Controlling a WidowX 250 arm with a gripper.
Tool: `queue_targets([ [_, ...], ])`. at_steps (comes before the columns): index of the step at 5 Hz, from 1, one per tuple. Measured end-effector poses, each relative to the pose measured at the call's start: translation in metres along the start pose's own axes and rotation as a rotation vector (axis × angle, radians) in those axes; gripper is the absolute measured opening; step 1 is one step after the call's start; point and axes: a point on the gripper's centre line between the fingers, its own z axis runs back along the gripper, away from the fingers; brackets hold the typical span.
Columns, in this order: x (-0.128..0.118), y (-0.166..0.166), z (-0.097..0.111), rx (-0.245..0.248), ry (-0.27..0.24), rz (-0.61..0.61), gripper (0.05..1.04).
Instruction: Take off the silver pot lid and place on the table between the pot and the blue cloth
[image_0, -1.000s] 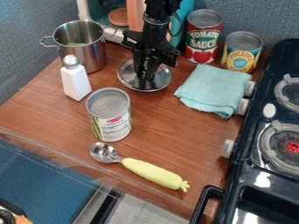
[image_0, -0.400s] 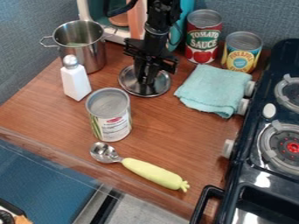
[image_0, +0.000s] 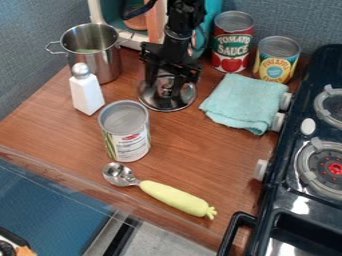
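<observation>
Silver pot (image_0: 103, 62) stood uncovered. Lid (image_0: 168, 105) lay flat on table (image_0: 194, 150), right of pot in view, between pot and blue cloth (image_0: 246, 102). Gripper (image_0: 168, 86) hung over lid, right of pot, fingers spread wide around lid's knob. White shaker (image_0: 86, 94) stood just in front of pot; opened-side-up can (image_0: 127, 132) farther front and right of pot. Green-handled scoop (image_0: 175, 198) lay well in front of pot; stove (image_0: 287, 200) well right of pot.
</observation>
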Motion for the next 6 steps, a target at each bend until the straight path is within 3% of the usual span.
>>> queue_targets([
  [1, -0.005, -0.001, 0.0, -0.026, 0.034, 0.001, 1.009],
  [3, 0.002, 0.024, 0.048, -0.107, 0.003, 0.04, 1.0],
  [6, 0.004, 0.074, 0.091, -0.112, -0.023, 0.042, 1.0],
])
